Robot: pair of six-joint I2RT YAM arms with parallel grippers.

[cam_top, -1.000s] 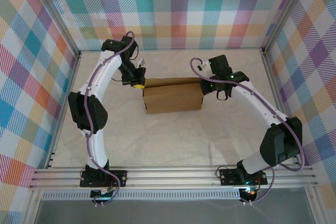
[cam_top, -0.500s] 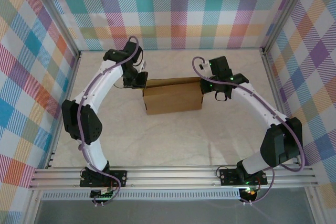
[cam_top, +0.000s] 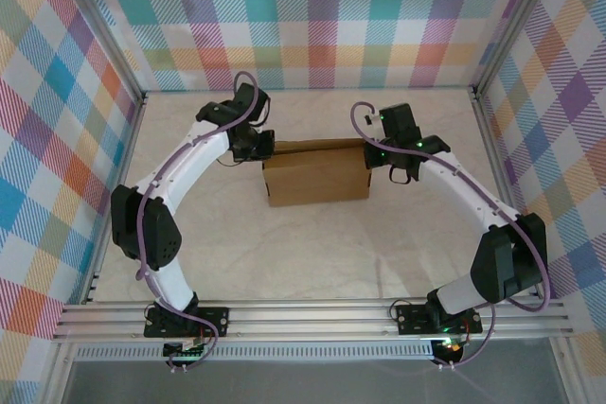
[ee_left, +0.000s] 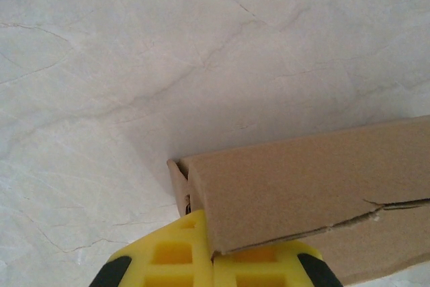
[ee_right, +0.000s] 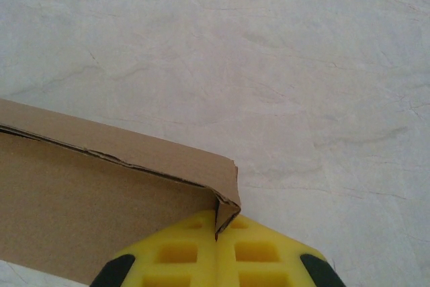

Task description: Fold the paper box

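Observation:
The paper box is a plain brown cardboard box standing closed in the middle of the table, its long side across the view. My left gripper is shut at the box's back left corner. In the left wrist view the yellow fingers meet under the edge of a cardboard panel, pressing against it. My right gripper is shut at the back right corner. There the box corner touches the seam of the closed right gripper, with the cardboard wall to its left.
The table is pale and marbled, walled by checked panels at the left, back and right. An aluminium rail carrying both arm bases runs along the near edge.
My left gripper has barely moved and is still at the box's back left corner. The box has slid slightly to the right. The right gripper has barely moved.

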